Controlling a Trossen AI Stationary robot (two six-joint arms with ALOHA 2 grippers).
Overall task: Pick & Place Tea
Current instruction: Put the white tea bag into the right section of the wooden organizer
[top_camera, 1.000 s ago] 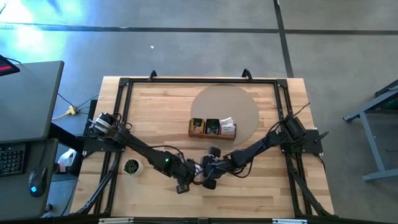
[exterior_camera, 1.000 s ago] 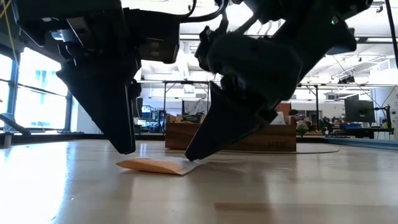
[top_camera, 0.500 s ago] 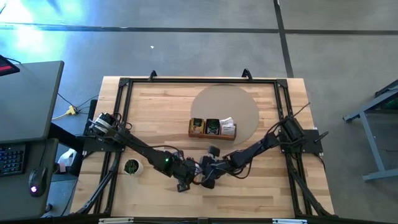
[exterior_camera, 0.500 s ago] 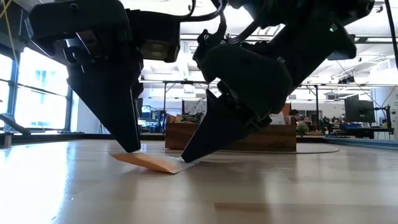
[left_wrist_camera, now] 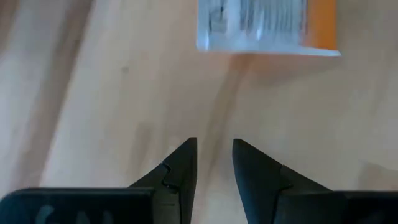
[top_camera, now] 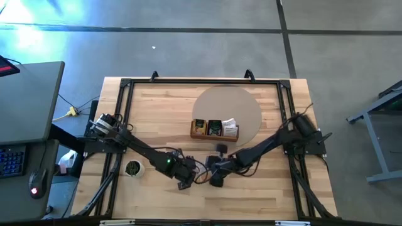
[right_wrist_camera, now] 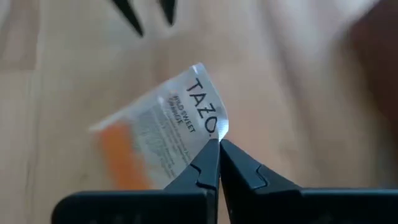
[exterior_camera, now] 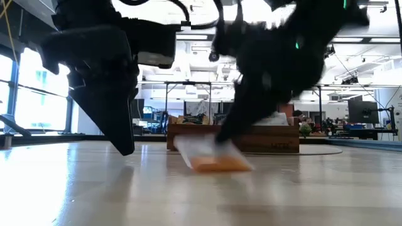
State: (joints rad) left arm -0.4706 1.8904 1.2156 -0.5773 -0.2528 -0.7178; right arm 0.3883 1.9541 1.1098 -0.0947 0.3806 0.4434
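Tea packet [right_wrist_camera: 163,134] — a white-and-orange one printed "TAZO" — is hanging by one corner from the right gripper [right_wrist_camera: 219,144], whose two dark fingers are pinching tight on that corner. In the low view the packet [exterior_camera: 213,157] is showing blurred, tilted and apparently just off the table [exterior_camera: 201,194], in front of the wooden tray [exterior_camera: 264,139]. From above, the right gripper [top_camera: 217,174] is sitting near the front middle of the table [top_camera: 157,103], below the tray [top_camera: 215,129], though the packet itself is too small to make out there.

The left gripper [left_wrist_camera: 214,158] is hovering close beside it, holding nothing; its fingertips are standing slightly apart over bare wood, with the packet [left_wrist_camera: 267,26] lying ahead of them, well clear of the tips. In the high view this gripper [top_camera: 186,177] is just beside the right one, the two arms reaching in from opposite sides of the table. In the low view its dark finger [exterior_camera: 119,125] is pointing down toward the tabletop without touching it.

The tray is resting on a round grey mat [top_camera: 227,110] and is holding more packets in its three compartments — yellow-orange, black and white from left to right. A small round cup [top_camera: 133,168] with a dark-green centre is standing near the left arm, well apart from both grippers.
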